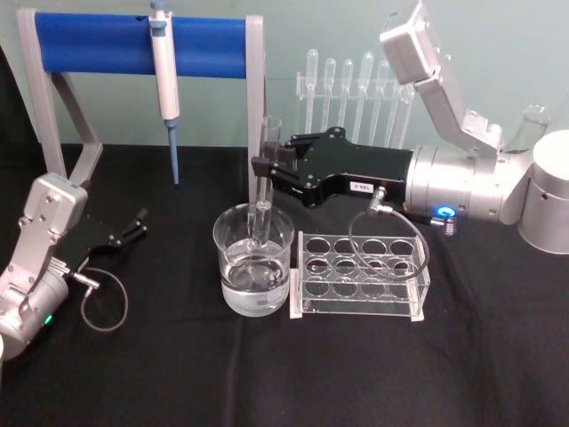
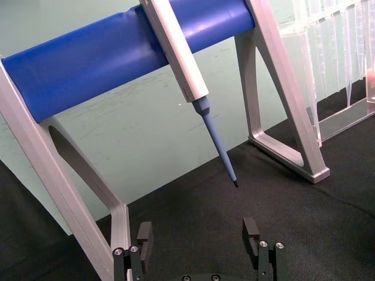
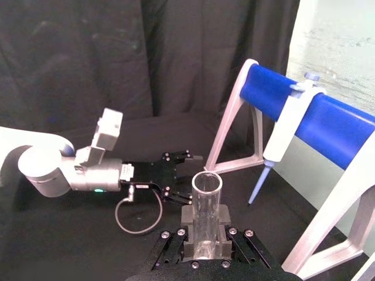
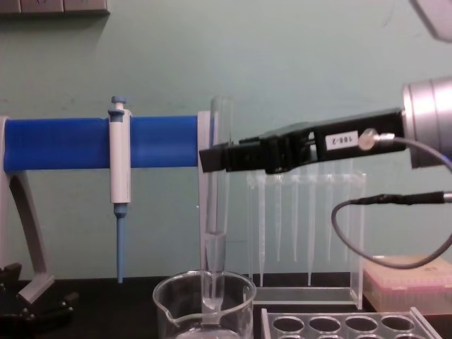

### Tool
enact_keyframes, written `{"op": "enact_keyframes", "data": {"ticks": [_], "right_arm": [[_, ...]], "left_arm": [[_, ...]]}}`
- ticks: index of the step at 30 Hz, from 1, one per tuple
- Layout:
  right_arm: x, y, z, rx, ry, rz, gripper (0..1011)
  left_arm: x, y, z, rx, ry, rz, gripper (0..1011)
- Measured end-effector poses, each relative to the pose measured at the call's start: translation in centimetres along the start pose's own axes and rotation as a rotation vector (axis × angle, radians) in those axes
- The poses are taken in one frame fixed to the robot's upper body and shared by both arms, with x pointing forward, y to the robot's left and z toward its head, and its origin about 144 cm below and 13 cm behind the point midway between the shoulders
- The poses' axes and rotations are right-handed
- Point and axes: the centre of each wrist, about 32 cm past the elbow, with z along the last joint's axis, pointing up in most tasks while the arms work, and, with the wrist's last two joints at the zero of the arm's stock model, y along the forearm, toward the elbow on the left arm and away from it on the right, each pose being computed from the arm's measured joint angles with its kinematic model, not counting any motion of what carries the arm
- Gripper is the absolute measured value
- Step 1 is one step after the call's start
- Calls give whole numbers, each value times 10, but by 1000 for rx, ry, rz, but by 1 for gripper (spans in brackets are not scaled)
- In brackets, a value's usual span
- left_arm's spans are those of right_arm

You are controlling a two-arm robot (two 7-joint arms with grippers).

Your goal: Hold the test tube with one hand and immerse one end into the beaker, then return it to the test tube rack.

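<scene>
The test tube [image 4: 214,240] stands straight up with its round end down inside the beaker [image 1: 233,267]. The beaker holds clear water, and I cannot tell if the tip is wet. My right gripper [image 1: 267,165] reaches in from the right and pinches the tube above the beaker's rim. The tube's mouth pokes up over the fingers. The clear rack [image 1: 356,301] sits just beside the beaker. My left gripper [image 1: 138,222] hovers far off over the black table [image 1: 267,374], fingers spread, holding nothing.
</scene>
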Motion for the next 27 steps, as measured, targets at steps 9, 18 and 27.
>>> {"op": "enact_keyframes", "data": {"ticks": [9, 18, 27], "right_arm": [[-3, 8, -15, -9, -19, -19, 234], [-6, 13, -35, -15, -16, -33, 234], [-7, 16, -47, -11, -10, -37, 234]], "left_arm": [[0, 0, 0, 0, 0, 0, 1000], [0, 0, 0, 0, 0, 0, 1000], [0, 0, 0, 0, 0, 0, 1000]]}}
